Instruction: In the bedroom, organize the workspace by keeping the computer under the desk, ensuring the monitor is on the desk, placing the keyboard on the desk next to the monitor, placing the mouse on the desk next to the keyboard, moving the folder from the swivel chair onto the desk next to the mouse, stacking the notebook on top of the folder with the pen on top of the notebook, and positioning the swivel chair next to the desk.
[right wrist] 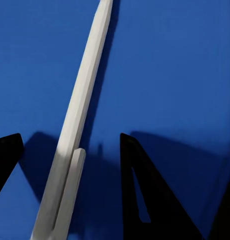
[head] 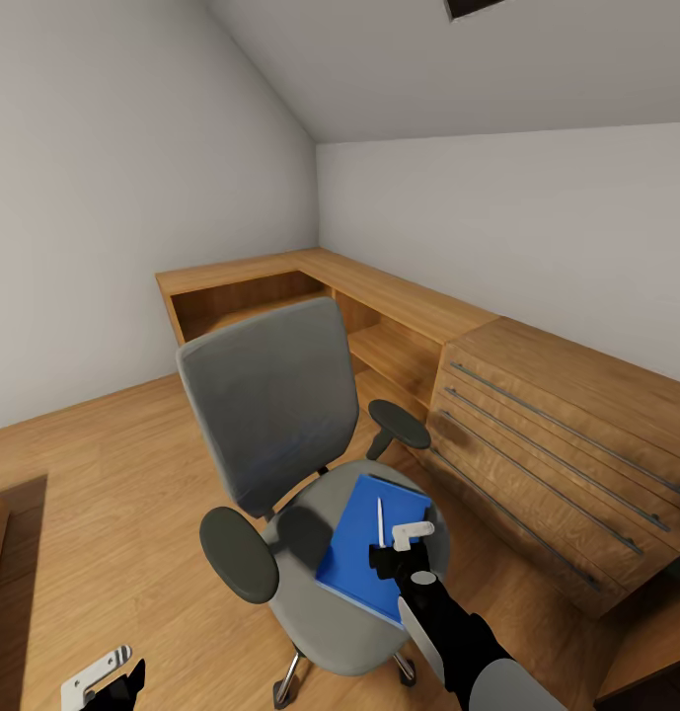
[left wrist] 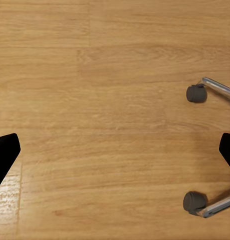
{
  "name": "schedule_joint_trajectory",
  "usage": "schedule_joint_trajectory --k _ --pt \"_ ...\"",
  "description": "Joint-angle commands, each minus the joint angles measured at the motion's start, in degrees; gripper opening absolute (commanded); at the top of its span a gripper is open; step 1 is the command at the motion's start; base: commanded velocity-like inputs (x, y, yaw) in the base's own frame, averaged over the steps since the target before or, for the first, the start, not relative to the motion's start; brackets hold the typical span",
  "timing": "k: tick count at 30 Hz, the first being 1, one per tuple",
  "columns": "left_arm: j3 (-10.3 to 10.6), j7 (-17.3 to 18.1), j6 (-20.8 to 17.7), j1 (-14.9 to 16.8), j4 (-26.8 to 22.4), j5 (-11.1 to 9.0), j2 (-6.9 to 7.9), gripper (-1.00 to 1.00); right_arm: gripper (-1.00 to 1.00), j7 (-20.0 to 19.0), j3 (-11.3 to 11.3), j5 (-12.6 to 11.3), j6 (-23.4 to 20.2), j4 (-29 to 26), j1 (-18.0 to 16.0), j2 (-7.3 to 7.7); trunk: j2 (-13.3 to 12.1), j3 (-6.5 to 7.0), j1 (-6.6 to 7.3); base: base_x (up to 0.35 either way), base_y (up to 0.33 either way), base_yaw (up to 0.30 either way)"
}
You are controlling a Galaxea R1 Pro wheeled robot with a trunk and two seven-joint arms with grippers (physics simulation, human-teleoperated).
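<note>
The swivel chair (head: 270,415) stands in the middle of the wooden floor, its grey back toward the far wall. A bright blue folder (head: 354,558) lies flat on its seat, and a thin white pen (head: 381,520) rests on the folder. My right gripper (head: 397,548) hovers just over the folder, open, and the pen (right wrist: 79,115) lies between its black fingers (right wrist: 145,200) on the blue folder (right wrist: 175,65). My left gripper (head: 103,679) hangs low at the chair's left, open over bare floor (left wrist: 115,150). The desk, computer, monitor, keyboard, mouse and notebook are out of view.
A light wooden L-shaped shelf unit (head: 379,296) runs along the far walls and meets a wooden drawer cabinet (head: 557,454) close to the chair's right side. Two chair castors (left wrist: 196,93) on chrome legs sit near my left gripper. Open floor lies to the left.
</note>
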State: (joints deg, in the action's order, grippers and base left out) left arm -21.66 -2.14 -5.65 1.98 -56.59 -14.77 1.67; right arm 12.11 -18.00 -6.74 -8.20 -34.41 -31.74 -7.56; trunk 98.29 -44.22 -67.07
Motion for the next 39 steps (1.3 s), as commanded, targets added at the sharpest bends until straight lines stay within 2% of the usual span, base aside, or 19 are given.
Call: schedule_joint_trajectory --k 1,9,12,14,19,39 --pt "0.0 -0.2 -0.3 0.0 -0.1 -0.6 0.00 1.00 -1.00 0.6 -0.3 -0.6 -0.3 1.2 0.0 0.09 0.0 -0.06 0.00 0.000 0.000 0.000" --pt "0.0 -0.2 -0.2 0.0 -0.1 -0.6 0.00 1.00 -1.00 0.7 -0.1 -0.6 -0.6 1.1 0.0 0.09 0.0 -0.06 0.00 0.000 0.000 0.000" --pt "0.0 -0.2 -0.2 0.0 -0.1 -0.6 0.04 1.00 -1.00 0.7 0.8 -1.0 -2.3 0.7 0.0 0.09 0.0 -0.06 0.00 0.000 0.000 0.000" --pt "0.1 -0.2 -0.2 0.0 -0.1 -0.6 0.05 1.00 -1.00 0.6 1.8 -2.0 -4.2 -0.5 0.0 0.12 0.0 -0.06 0.00 0.000 0.000 0.000" --pt "0.0 -0.2 -0.3 0.0 -0.1 -0.6 0.08 1.00 -1.00 0.6 2.5 -4.4 -6.4 -2.3 -0.1 0.24 0.0 -0.06 0.00 0.000 0.000 0.000" --pt "0.0 -0.2 -0.3 0.0 -0.1 -0.6 0.08 1.00 -1.00 0.5 2.5 -4.9 -7.5 -2.6 0.0 0.18 0.0 -0.06 0.00 0.000 0.000 0.000"
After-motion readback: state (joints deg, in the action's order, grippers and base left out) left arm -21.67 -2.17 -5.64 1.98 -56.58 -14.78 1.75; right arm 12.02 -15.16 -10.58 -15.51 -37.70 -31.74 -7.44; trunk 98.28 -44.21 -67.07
